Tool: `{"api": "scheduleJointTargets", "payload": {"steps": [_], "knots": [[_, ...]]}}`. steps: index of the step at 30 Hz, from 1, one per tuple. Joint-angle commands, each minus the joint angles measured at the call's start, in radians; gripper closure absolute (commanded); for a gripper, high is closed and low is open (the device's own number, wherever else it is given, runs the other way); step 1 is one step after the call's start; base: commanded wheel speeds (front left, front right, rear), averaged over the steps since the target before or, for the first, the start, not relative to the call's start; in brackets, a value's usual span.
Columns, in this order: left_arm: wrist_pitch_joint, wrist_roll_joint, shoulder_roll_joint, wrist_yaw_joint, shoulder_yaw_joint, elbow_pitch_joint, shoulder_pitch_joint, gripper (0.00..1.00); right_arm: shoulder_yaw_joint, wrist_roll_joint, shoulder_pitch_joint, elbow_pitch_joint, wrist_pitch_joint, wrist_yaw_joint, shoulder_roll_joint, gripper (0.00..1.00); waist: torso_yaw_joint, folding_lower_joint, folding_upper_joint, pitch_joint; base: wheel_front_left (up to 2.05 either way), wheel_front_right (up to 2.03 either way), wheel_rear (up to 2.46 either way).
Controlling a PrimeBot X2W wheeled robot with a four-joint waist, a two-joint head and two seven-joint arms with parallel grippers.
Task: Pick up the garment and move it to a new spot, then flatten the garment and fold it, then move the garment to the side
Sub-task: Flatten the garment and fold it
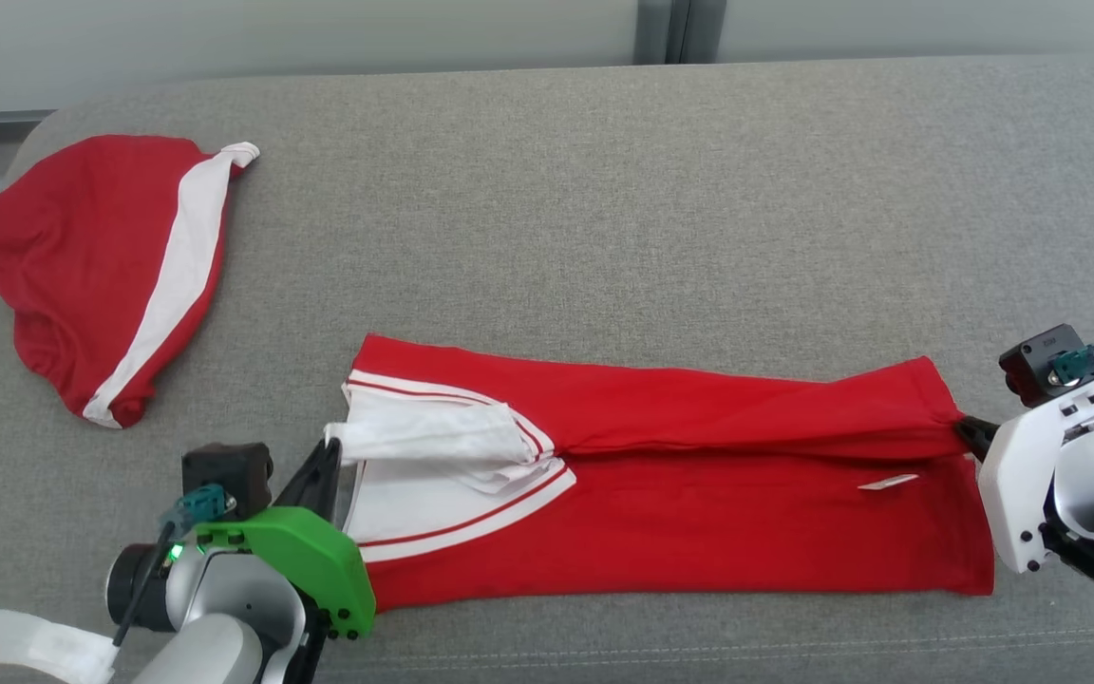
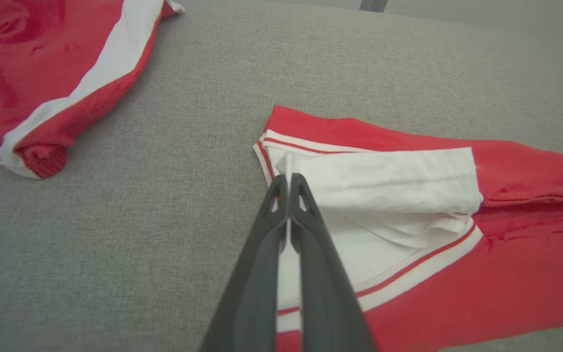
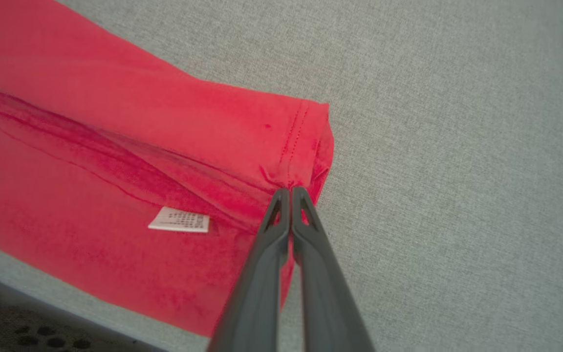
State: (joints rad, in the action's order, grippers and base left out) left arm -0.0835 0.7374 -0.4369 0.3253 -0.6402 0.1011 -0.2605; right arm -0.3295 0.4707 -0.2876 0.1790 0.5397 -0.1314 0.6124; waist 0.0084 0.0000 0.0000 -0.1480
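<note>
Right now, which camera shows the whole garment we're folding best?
The head view: the garment lies there end to end. The left wrist view gives its white-trimmed end, the right wrist view its hemmed end with the label.

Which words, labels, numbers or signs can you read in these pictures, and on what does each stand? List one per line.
Nothing here can be read as text.
Print on the white tag on the folded red garment: rows of tiny marks, too small and blurred to read.
</note>
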Motion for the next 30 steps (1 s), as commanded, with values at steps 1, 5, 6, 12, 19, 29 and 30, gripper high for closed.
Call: {"api": "scheduleJointTargets", "payload": {"steps": [1, 5, 6, 12, 19, 29, 30], "knots": [[0.001, 0.003, -0.005, 0.006, 0.002, 0.002, 0.022, 1.00, -0.004, 0.003, 0.018, -0.004, 0.002, 0.001, 0.005, 1.00, 0.000, 0.0000, 0.0000, 0.006, 0.00, 0.00, 0.00], [0.000, 0.018, 0.007, 0.008, -0.012, 0.012, 0.063, 1.00, -0.009, -0.004, 0.035, 0.005, -0.001, 0.001, 0.004, 1.00, 0.001, 0.0000, 0.0000, 0.017, 0.00, 0.00, 0.00], [0.002, 0.020, 0.010, 0.008, -0.015, 0.015, 0.070, 1.00, -0.010, -0.007, 0.037, 0.009, -0.001, 0.001, 0.004, 0.58, 0.001, 0.0000, 0.0000, 0.019, 0.00, 0.00, 0.00], [0.010, 0.028, 0.030, 0.009, -0.033, 0.050, 0.103, 0.98, 0.024, -0.036, 0.053, 0.024, -0.002, 0.001, -0.011, 0.00, 0.005, 0.0000, 0.0000, 0.036, 0.00, 0.00, 0.00], [0.019, 0.011, 0.033, 0.006, -0.059, 0.096, 0.119, 0.00, 0.081, -0.078, 0.089, 0.007, -0.024, 0.001, -0.052, 0.00, 0.003, 0.0000, 0.0000, 0.057, 0.00, 0.00, 0.00], [0.062, 0.002, 0.023, 0.009, -0.058, 0.133, 0.147, 0.00, 0.206, -0.163, 0.160, -0.039, -0.110, 0.001, -0.150, 0.00, 0.001, 0.0000, 0.0000, 0.104, 0.00, 0.00, 0.00], [0.079, -0.004, 0.023, 0.007, -0.057, 0.131, 0.150, 0.00, 0.227, -0.174, 0.170, -0.045, -0.128, 0.001, -0.169, 0.00, 0.002, 0.0000, 0.0000, 0.111, 0.00, 0.00, 0.00]]}}
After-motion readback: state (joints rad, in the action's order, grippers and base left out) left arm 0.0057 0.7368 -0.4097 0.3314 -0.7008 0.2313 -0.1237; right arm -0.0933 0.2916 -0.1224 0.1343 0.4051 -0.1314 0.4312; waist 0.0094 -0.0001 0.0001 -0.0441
